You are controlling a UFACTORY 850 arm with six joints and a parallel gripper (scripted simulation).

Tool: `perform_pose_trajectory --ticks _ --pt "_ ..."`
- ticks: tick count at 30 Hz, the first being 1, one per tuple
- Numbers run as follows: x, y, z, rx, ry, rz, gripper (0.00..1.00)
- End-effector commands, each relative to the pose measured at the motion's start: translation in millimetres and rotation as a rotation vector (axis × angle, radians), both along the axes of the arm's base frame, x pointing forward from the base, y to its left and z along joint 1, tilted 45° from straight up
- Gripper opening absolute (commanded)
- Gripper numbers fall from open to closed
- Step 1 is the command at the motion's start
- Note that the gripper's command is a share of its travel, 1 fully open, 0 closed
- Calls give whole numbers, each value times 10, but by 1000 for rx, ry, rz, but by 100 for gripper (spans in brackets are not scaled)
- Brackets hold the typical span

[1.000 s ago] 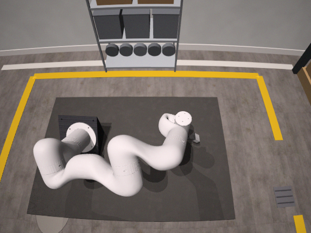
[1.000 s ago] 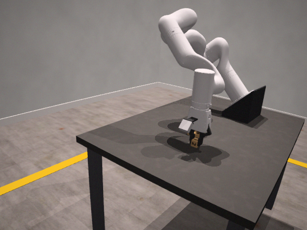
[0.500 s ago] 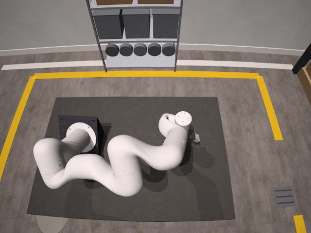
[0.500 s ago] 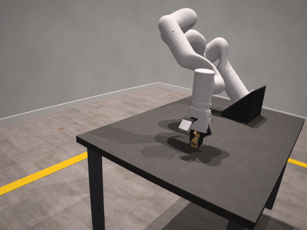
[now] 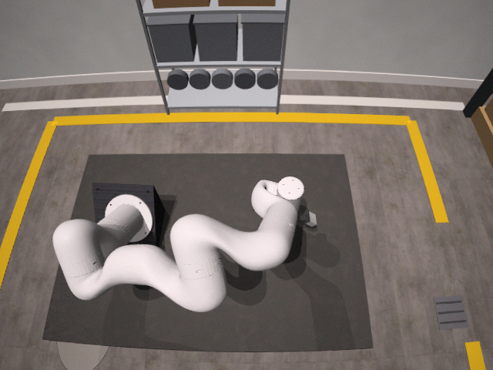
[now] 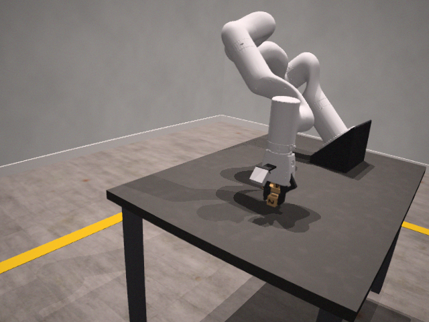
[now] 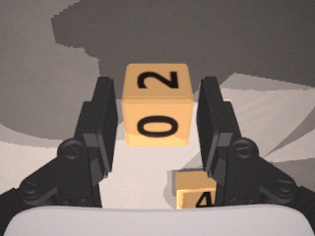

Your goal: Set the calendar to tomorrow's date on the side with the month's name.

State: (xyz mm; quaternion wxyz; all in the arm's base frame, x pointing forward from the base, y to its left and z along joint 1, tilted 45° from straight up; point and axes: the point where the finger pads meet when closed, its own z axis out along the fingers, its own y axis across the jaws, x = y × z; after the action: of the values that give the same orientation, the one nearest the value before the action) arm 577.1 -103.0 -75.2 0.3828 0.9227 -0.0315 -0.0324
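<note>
The gripper [image 6: 274, 198] [image 7: 157, 97] is spread, with a gap on each side of the cube with the 2 and 0 [image 6: 272, 200] [image 7: 157, 105]. The cube with the 4 [image 6: 274, 188] [image 7: 196, 191] is near that cube. It looks like letting go; next, maybe, back away gently. I can't make out the tray.

Cubes [image 6: 272, 200] [image 7: 157, 105]: wood-look, smooth, faint sheen. Table [image 5: 206, 171] [image 6: 249, 229]: matt, dark. Arm [image 5: 199, 263] [image 6: 258, 66]: smooth, white, plastic-like. End effector fingers: matt black, plastic-like. Floor [image 5: 394, 263] [image 6: 62, 204]: mottled, wood-look planks.

The dark table [image 5: 239, 167] [image 6: 294, 242] [image 7: 276, 29] carries a black wedge mount [image 5: 119, 189] [image 6: 356, 149]; whether 2 cubes [image 6: 272, 200] [image 7: 157, 105] touch it is unclear.
</note>
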Motion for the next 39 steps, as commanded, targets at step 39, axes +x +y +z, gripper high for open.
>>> perform_pose_trajectory --ticks 39 --pt "83 640 640 0 -2 1 49"
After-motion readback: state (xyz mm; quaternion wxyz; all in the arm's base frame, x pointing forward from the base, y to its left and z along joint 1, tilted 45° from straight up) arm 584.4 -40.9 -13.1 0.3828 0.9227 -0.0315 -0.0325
